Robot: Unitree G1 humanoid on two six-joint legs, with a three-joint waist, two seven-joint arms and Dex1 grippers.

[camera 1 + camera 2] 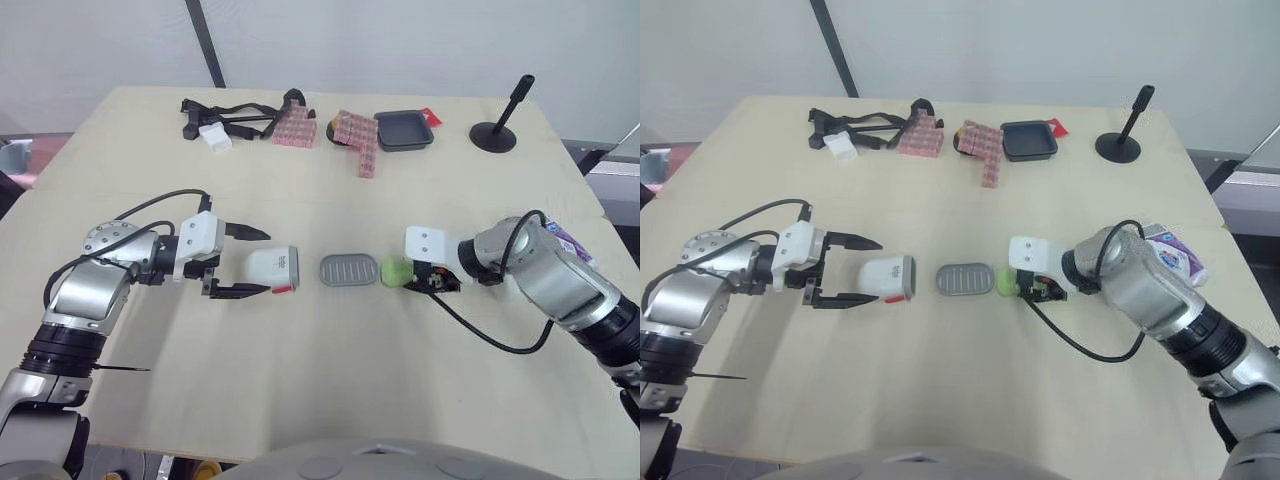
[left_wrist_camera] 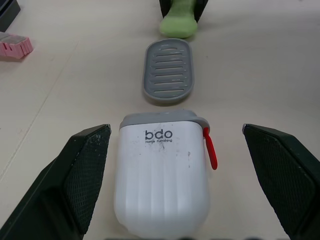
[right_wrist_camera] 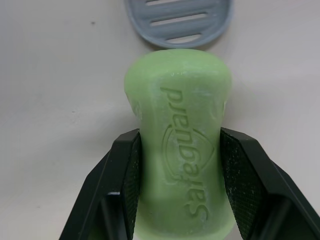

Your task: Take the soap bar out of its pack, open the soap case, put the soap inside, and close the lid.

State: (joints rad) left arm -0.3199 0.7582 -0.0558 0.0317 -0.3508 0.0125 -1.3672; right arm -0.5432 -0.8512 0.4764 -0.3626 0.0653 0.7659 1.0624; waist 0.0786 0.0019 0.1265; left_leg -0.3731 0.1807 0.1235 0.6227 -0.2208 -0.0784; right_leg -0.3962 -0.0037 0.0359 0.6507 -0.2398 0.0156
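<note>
Right end effector point(image 3: 182, 146) is seen closed on the green soap bar point(image 3: 177, 100), which is pinched across its narrow waist between the two black pads, the embossed lettering facing up. The soap bar is held low over the pale wooden surface point(image 1: 300, 380), out of any wrapping, with its free end just beside a grey ribbed oval piece point(image 1: 349, 270) that lies flat at the middle of the surface. On the other side of that grey piece the white soap case point(image 1: 275, 268) is laid on its side, its grey-rimmed end turned toward the oval piece and a small red strap point(image 2: 210, 150) showing at one corner. The left end effector point(image 1: 264, 262) is spread wide, one finger on each side of the soap case and neither touching it. Whether the case's mouth is open cannot be told. Soap case, grey piece and soap bar are lined up in a row between the two arms. A purple and white pack point(image 1: 1175, 258) is seen near the right edge of the surface, beside the right forearm. Along the far edge, well apart from the row, are set black straps point(image 1: 235, 118), pink patterned packs point(image 1: 295, 130), a black tray point(image 1: 404, 130) and a black stand point(image 1: 495, 130).
</note>
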